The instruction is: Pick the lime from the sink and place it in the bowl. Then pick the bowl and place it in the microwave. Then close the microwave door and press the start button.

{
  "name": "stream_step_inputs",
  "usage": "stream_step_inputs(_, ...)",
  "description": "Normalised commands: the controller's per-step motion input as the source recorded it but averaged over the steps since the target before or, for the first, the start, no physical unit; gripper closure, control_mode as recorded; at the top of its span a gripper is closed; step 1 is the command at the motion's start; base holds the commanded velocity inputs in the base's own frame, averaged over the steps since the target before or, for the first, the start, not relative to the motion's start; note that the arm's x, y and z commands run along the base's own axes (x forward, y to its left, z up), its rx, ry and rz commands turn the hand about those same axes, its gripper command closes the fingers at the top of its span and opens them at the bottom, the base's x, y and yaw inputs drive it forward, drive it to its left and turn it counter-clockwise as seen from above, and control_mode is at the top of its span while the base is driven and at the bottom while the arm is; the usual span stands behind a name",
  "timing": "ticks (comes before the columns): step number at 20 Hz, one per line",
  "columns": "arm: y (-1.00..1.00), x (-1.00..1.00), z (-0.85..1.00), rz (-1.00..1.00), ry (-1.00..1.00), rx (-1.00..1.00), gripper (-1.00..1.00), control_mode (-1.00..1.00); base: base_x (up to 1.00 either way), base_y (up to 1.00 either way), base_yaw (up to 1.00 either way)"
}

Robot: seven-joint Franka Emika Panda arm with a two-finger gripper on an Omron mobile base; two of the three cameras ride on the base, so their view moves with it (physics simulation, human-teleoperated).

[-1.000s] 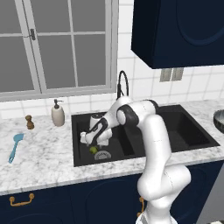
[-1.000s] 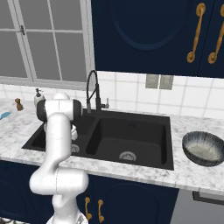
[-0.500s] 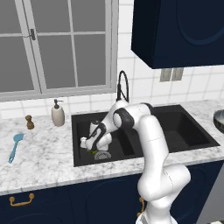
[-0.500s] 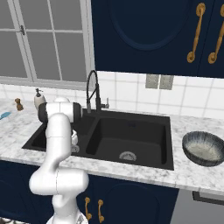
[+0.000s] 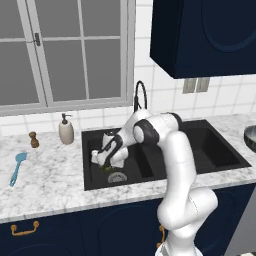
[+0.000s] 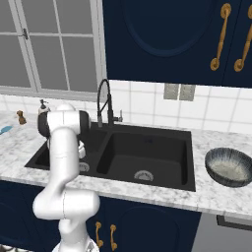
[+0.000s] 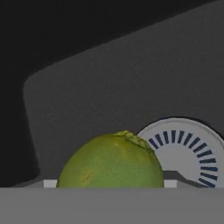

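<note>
There are no words, numbers, labels or signs to read anywhere in these pictures. The soap bottle (image 5: 66, 131) on the worktop (image 5: 50, 180) has no label that can be read. The cupboard doors (image 6: 167, 34) and the wall tiles (image 6: 147, 106) are plain, with no writing on them.

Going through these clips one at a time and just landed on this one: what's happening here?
The white arm is bent down into the left basin of the black sink, with its gripper low and closed on the lime. The lime is held between the fingers, just off the basin floor, and in the hand view it looms large in the gripper. The striped bowl waits on the marble counter to the right of the sink, with nothing visible inside.
</note>
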Motion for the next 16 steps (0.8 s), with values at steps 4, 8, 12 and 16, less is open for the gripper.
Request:
stream_step_inputs(4, -0.15, -0.49, 1.0, -0.01, -0.2, 0.1, 1.0, -1.0, 0.0, 0.0, 0.0)
stream_step_inputs(8, -0.09, -0.49, 1.0, 0.0, -0.3, 0.08, 1.0, -1.0, 0.0, 0.0, 0.0)
stream_step_inputs(12, -0.03, -0.61, 1.0, 0.0, -0.13, 0.03, 1.0, -1.0, 0.0, 0.0, 0.0)
stream_step_inputs(16, -0.02, -0.61, 1.0, -0.01, -0.02, 0.0, 1.0, -1.0, 0.0, 0.0, 0.0)
